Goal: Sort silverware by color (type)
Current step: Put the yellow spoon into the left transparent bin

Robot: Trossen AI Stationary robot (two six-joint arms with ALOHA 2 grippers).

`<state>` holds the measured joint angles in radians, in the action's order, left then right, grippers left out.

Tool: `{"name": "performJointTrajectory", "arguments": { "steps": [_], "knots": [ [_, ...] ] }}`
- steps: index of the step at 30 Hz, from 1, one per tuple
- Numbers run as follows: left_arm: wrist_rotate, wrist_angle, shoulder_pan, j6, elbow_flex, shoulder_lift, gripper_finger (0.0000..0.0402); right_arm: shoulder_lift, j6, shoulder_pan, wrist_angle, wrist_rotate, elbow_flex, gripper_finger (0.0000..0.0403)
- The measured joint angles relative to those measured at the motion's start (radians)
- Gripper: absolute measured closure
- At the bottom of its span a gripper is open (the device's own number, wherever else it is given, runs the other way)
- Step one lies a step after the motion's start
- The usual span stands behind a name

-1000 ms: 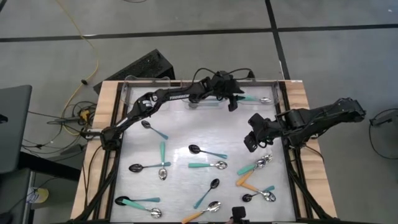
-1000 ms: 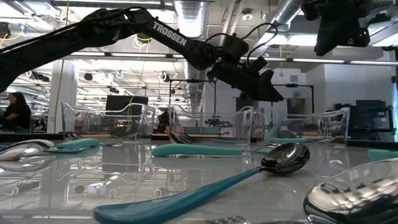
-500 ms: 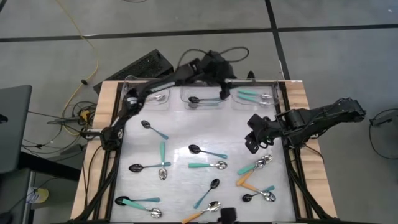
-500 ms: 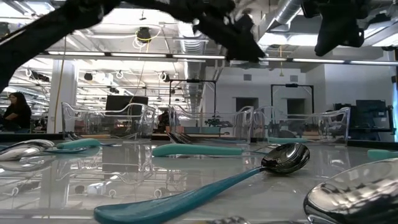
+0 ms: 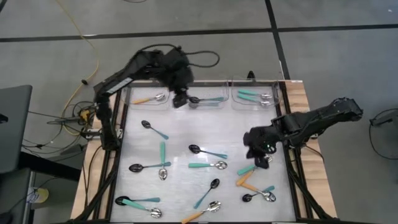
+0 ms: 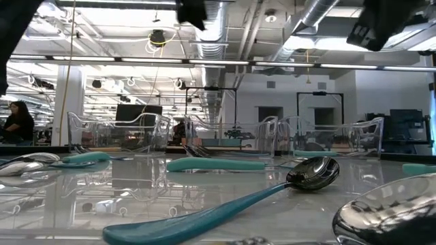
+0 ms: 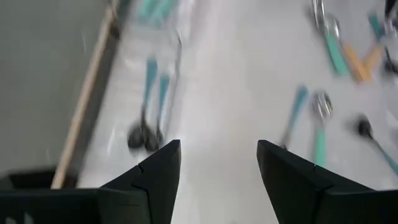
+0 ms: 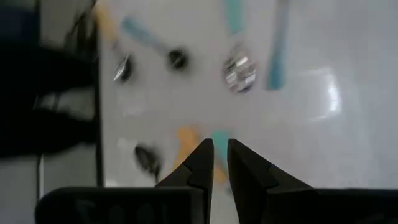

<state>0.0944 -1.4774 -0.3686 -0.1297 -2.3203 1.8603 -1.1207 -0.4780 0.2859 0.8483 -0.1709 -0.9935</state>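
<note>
Many small spoons lie flat on the white table top, among them a black-bowled teal one (image 5: pixel 207 152) mid-table and a silver-and-teal one (image 5: pixel 256 165) beside an orange-handled one (image 5: pixel 245 180) on the right. My left gripper (image 5: pixel 180 98) (image 7: pixel 217 146) is open and empty, high over the gap between the left and middle bins at the far edge. My right gripper (image 5: pixel 257 151) (image 8: pixel 220 144) is shut and empty, hovering well above the right-hand spoon cluster. The low view shows only dark parts of both arms along its top edge.
Three clear bins stand along the far edge: the left one (image 5: pixel 151 98) holds an orange-handled silver spoon, the middle one (image 5: pixel 206 99) two black-and-teal spoons, the right one (image 5: pixel 255 95) teal-handled silver spoons. Wooden rails (image 5: pixel 107 118) border the table. A person sits far off in the room (image 6: pixel 15 121).
My left gripper has swung from the right bin along the far edge toward the table's left and risen to the top edge of the low view. My right gripper has moved a little toward the near edge, closer to the right-hand spoon cluster. No spoon on the table top has moved.
</note>
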Motion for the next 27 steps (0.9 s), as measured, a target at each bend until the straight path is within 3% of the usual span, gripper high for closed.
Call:
{"name": "performJointTrajectory", "arguments": {
  "steps": [3, 6, 9, 13, 21, 27],
  "knots": [
    [-0.023, -0.075, 0.04, 0.011, 0.001, -0.054, 0.0205, -0.034, 0.052, 0.05, -0.018, -0.084, 0.0, 0.0332],
    [-0.032, -0.065, 0.088, -0.007, 0.022, -0.115, 0.0205, -0.083, 0.1, 0.119, -0.025, -0.104, 0.0, 0.0332],
    [-0.03, -0.011, 0.128, -0.034, 0.13, -0.211, 0.0205, -0.155, 0.189, 0.18, -0.044, -0.113, 0.0, 0.0332],
    [-0.031, 0.149, 0.162, -0.042, 0.443, -0.404, 0.0205, -0.265, 0.241, 0.224, -0.069, -0.113, 0.0, 0.0332],
    [-0.03, 0.755, 0.179, 0.131, 1.15, -0.798, 0.0205, -0.454, 0.242, 0.223, -0.069, -0.088, 0.001, 0.0332],
    [-0.03, 0.959, 0.179, 0.239, 1.384, -0.92, 0.0205, -0.522, 0.277, 0.222, -0.054, -0.088, 0.001, 0.0325]
  ]
}}
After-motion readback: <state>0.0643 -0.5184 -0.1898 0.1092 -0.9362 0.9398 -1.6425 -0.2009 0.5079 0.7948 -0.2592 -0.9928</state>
